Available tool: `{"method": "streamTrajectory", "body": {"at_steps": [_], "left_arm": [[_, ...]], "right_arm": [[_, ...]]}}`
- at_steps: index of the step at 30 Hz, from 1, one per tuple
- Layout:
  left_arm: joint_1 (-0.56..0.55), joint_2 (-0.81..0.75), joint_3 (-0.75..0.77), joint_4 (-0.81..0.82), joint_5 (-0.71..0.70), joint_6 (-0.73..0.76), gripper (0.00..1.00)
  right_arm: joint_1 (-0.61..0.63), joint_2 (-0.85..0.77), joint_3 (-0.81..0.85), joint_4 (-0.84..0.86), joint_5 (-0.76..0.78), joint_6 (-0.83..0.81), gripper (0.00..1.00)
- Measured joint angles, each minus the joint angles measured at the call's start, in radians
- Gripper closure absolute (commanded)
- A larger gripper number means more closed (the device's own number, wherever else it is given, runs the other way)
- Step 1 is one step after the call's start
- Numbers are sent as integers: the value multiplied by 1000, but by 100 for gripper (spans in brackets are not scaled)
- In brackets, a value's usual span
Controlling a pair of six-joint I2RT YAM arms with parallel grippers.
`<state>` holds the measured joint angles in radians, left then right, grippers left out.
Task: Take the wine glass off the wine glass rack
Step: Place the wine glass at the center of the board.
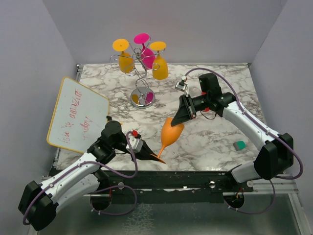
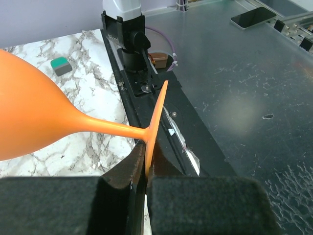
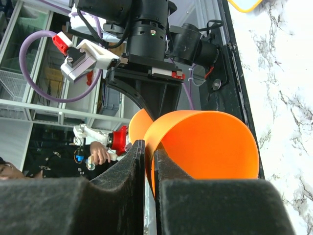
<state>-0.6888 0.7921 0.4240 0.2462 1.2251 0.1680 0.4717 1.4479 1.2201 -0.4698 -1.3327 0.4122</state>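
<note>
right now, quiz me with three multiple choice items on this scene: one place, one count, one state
1. Where is the green block?
A) on the rack
B) in a gripper
C) on the marble table

2. How many glasses hang on the wine glass rack?
A) three
B) one
C) five

3. The left gripper is:
A) open
B) shut on the foot of the orange wine glass
C) shut on nothing

Answers: 1 C, it lies on the marble; 2 A, two yellow and one pink; 3 B, its fingers pinch the foot disc.
</note>
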Motion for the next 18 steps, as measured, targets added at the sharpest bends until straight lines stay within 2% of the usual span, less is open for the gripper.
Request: {"method": "streamTrajectory", "body": {"at_steps": [7,12,18], "left_arm": [[0,0,0,0,1,2,99],[0,-11,0,-3,1,5,84],[0,-36,-4,-10,-3,5,82]], "right_arm": [[0,2,0,2,0,11,100],[0,2,-3,13,0,27,99],[5,2,-18,24,-2,37,100]]}}
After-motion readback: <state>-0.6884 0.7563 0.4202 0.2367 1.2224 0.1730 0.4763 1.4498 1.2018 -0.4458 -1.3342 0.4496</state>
